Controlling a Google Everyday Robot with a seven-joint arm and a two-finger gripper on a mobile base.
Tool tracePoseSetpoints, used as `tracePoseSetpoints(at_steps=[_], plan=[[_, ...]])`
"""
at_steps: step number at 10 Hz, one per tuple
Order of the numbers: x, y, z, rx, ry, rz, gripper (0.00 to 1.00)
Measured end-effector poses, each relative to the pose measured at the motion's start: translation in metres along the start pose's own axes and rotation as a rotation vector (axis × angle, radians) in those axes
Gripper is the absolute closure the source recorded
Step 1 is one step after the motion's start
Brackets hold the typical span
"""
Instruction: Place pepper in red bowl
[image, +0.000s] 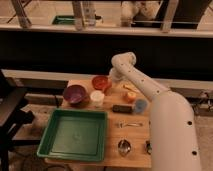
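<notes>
The small orange-red bowl (101, 82) sits at the back of the wooden table, left of centre. My gripper (113, 79) hangs at the end of the white arm (150, 95), just right of the red bowl's rim and close above the table. A small orange thing (129, 97) lies to the right of it, beside a pale blue cup (140, 105); I cannot tell whether it is the pepper. What the gripper holds, if anything, is hidden by the wrist.
A larger dark purple bowl (75, 94) and a white cup (97, 98) stand left of the arm. A green tray (75, 134) fills the front left. A dark bar (121, 108), cutlery (129, 124) and a metal cup (124, 146) lie nearer the front.
</notes>
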Motion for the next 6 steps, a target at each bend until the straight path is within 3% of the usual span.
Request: tracePoseSetpoints(at_steps=[2,6], plan=[[0.001,0.000,-0.008,0.047,0.003,0.005,0.97],[-0.011,-0.021,-0.029,0.092,0.035,-0.023,1.00]])
